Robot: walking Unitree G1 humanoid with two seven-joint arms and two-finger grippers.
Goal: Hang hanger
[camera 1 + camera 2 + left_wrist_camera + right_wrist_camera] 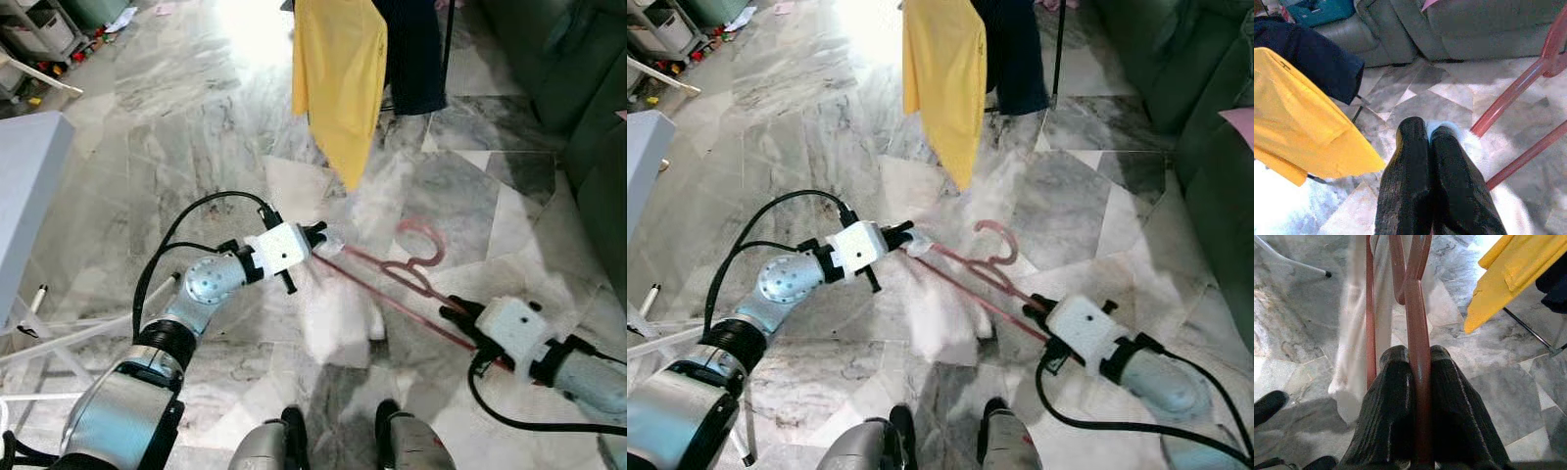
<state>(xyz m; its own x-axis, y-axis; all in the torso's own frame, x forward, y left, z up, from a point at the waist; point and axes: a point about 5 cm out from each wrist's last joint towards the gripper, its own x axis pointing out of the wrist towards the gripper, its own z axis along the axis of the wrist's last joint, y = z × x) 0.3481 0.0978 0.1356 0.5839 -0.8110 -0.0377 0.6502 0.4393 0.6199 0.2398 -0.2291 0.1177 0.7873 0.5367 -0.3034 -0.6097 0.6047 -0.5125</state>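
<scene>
- The pink hanger [411,274] is held in the air above the marble floor [176,147], level and stretched between the 2 grippers, its hook curling up toward the clothes rack
- A white garment [338,313] is draped on the hanger and hangs down from it, its lower end close to the floor in front of the robot's feet
- The right gripper [1418,377] has its 2 black fingers pressed together on the hanger's bar, pinching the bar just below the neck of the hook
- The left gripper [320,238] has its fingers closed on a fold of the white garment at the hanger's far end; in the left wrist view pale cloth shows between the tips
- The hanger looks light, thin and stiff, probably smooth plastic, so it may twist or slip in a narrow pinch; the hold near the neck seems the steadiest place, since it leaves the hook free
- The garment is soft and limp; it will likely swing and could slide off the sloping arm if the hanger tips
- A yellow shirt [340,78] and a dark garment [411,49] hang ahead on the rack, whose thin black leg [1058,54] stands beside them
- A green sofa [588,88] stands along the right side of the floor, and a pale table [24,186] and white rods [59,333] at the left edge
- The floor between robot and rack is open, so a straight approach seems possible
</scene>
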